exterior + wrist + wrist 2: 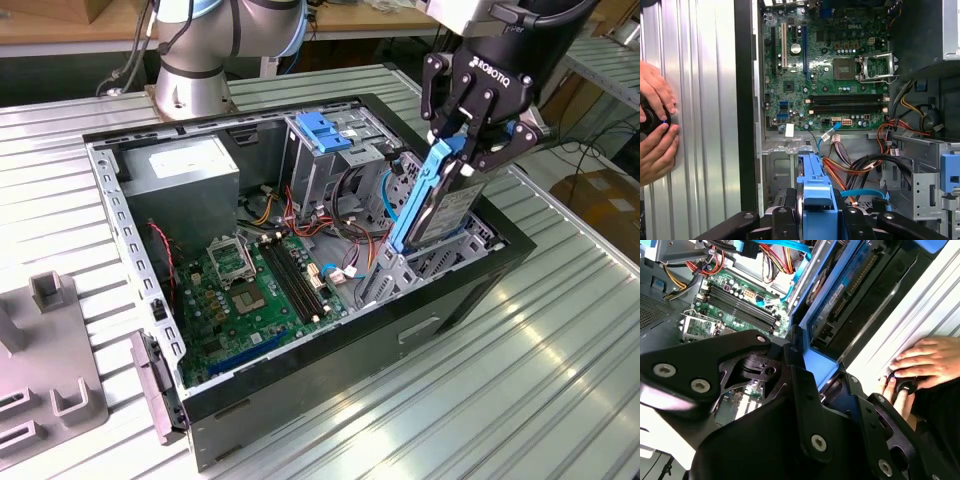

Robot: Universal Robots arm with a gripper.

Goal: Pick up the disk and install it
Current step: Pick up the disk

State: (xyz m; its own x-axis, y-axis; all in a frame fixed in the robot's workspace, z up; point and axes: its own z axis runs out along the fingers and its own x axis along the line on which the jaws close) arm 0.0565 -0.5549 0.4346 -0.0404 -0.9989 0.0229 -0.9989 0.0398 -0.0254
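A ribbed silver metal table [560, 390] bears an open black desktop computer case [300, 385] lying on its side, its green motherboard [250, 290] exposed. At the case's end toward the exterior view's right, the black two-fingered gripper [472, 150] pinches the upper end of the disk [458, 212] — a flat grey-metal hard drive with a bright blue plastic frame — which stands tilted, its lower end in the grey drive bay [425, 265] (how deep, I cannot tell). In the second wrist view a person's hand [927, 362] rests on the table beside the case.
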